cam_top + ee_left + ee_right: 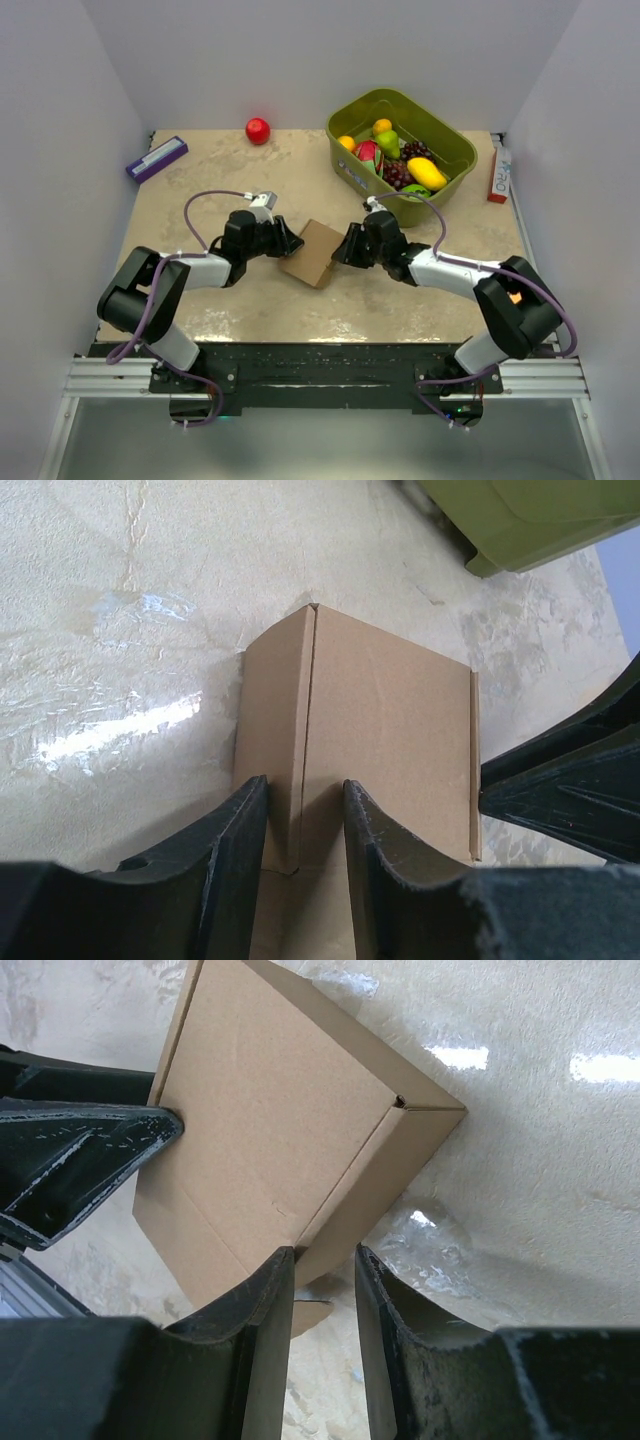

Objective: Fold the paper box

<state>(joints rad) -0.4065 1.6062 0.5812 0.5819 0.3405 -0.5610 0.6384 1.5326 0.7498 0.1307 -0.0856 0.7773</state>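
Note:
The paper box (315, 252) is a plain brown cardboard box, partly folded, lying mid-table between both grippers. My left gripper (288, 240) is at its left side. In the left wrist view the jaws (300, 785) stand slightly apart over a folded edge of the box (390, 730), with cardboard between them. My right gripper (347, 245) is at the box's right side. In the right wrist view its jaws (318, 1252) stand slightly apart at the box's (270, 1110) lower corner, one finger (265, 1290) touching the edge. A small tab (310, 1315) sticks out under that corner.
A green bin (450, 140) full of toy fruit stands at the back right, close behind the right arm. A red apple (258, 130) and a purple-and-white flat box (157, 158) lie at the back left. A red-and-white slim box (497, 175) lies at the right edge.

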